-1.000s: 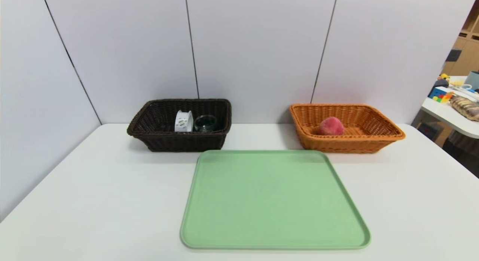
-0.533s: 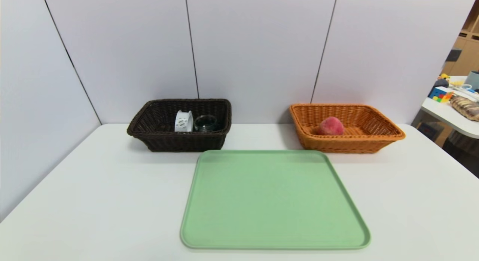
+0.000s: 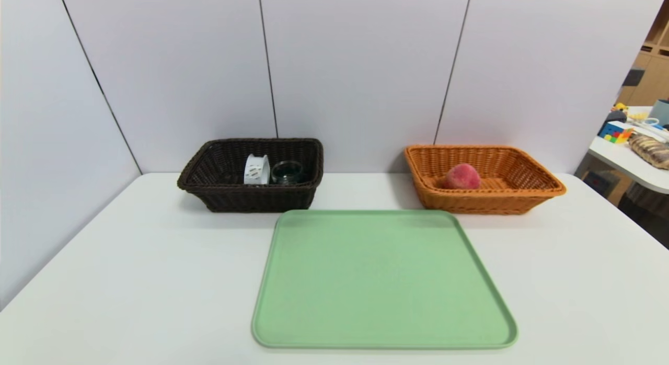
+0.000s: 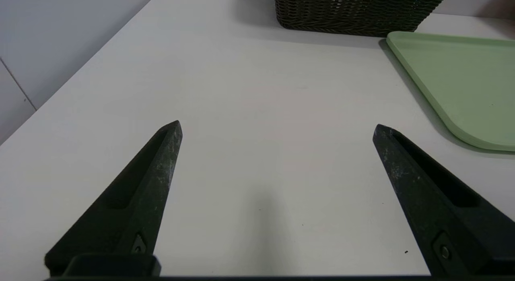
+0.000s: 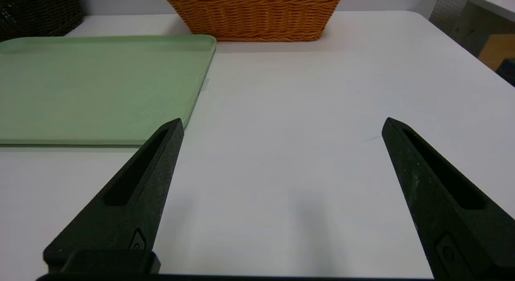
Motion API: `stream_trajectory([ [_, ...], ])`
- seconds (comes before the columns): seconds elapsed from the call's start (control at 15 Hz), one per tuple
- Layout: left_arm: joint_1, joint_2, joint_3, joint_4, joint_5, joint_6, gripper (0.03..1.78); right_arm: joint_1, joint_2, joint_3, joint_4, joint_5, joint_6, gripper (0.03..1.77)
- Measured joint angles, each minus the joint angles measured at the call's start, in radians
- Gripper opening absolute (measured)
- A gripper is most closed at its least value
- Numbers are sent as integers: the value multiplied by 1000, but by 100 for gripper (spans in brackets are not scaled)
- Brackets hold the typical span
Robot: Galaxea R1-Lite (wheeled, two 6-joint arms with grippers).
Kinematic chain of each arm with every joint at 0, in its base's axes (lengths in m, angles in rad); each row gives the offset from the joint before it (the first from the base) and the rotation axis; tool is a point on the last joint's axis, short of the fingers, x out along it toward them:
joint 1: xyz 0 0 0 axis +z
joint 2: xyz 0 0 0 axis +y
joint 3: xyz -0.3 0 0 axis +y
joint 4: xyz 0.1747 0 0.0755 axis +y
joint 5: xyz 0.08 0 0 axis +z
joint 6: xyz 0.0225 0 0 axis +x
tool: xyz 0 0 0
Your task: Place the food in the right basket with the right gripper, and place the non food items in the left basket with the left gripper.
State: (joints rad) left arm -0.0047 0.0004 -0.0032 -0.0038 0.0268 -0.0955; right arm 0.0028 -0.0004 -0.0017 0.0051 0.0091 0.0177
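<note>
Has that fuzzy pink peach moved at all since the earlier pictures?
No. The peach lies in the same spot, in the left part of the orange-tan basket, just behind its front rim.

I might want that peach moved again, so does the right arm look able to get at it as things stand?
Probably yes: the right gripper is open with nothing between its fingers, and the peach lies uncovered in the orange-tan wicker basket, though the rim could hinder a low approach.
</note>
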Motion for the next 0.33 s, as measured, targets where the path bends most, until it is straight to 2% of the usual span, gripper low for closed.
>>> stream_trajectory([
  [0.33,0,0,0,0,0,0,169,0,0,0,0,-1,1,170],
])
